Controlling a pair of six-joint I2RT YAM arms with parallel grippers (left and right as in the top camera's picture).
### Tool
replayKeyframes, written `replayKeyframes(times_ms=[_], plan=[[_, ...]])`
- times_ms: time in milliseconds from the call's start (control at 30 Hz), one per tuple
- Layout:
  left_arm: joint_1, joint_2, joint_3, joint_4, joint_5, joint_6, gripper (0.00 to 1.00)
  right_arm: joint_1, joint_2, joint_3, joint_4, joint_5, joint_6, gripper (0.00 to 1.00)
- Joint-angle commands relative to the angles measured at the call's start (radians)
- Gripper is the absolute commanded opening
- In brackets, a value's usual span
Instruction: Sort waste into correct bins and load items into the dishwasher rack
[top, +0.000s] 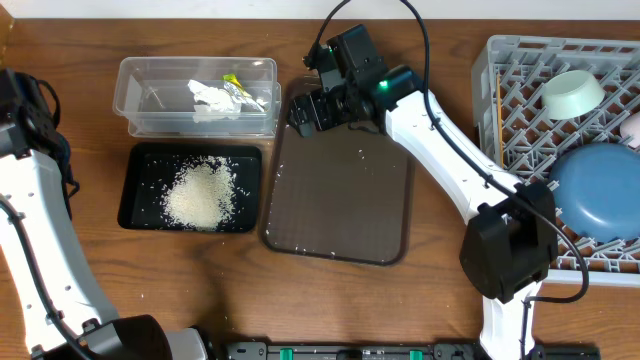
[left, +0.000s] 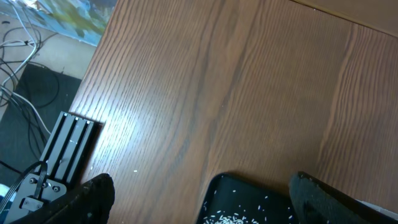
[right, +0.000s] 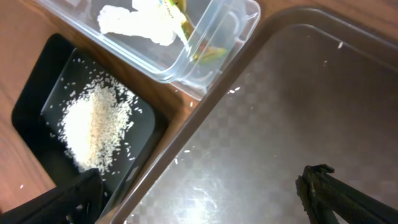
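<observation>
White rice (top: 200, 193) lies heaped in the shallow black tray (top: 140, 160). Behind it, the clear tub (top: 150, 95) holds crumpled white paper (top: 212, 97) and a yellow-green wrapper (top: 235, 85). The grey dishwasher rack (top: 520, 75) at the right carries a mint green bowl (top: 572, 92), a blue plate (top: 600, 185), a pink cup (top: 632, 128) at the frame's edge and a chopstick (top: 497, 105). My right gripper (right: 199, 199) hangs open and empty over the far left corner of the brown serving tray (right: 298, 106). My left gripper (left: 208, 205) is open and empty over bare table beside the black tray (left: 249, 196).
The brown serving tray (top: 340, 190) lies mid-table with a few stray rice grains (top: 362, 152) on it. The left arm (top: 25, 130) stands at the table's left edge, and the right arm (top: 440, 140) reaches across from the front right. Cables and a black bracket (left: 68, 149) show beyond the table's edge.
</observation>
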Motion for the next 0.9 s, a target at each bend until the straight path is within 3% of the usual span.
replayKeyframes(times_ms=[0,267,533,600,733,800,867], plan=[[0.004,-0.007,0.002,-0.006,-0.008,-0.016,0.92,-0.006,0.023,-0.003,-0.008,-0.064,0.018,0.99],[0.004,-0.007,0.002,-0.006,-0.008,-0.016,0.92,-0.005,0.023,-0.003,-0.014,-0.149,0.017,0.99],[0.004,-0.007,0.002,-0.006,-0.008,-0.016,0.92,-0.005,0.023,-0.003,-0.047,-0.078,0.017,0.99],[0.004,-0.007,0.002,-0.006,-0.008,-0.016,0.92,-0.005,0.023,-0.003,-0.108,0.012,0.018,0.83],[0.004,-0.007,0.002,-0.006,-0.008,-0.016,0.92,-0.005,0.023,-0.003,-0.298,0.283,0.041,0.62],[0.004,-0.007,0.002,-0.006,-0.008,-0.016,0.92,-0.005,0.023,-0.003,-0.377,0.417,0.103,0.57],[0.004,-0.007,0.002,-0.006,-0.008,-0.016,0.92,-0.006,0.023,-0.004,-0.433,0.504,0.146,0.64]])
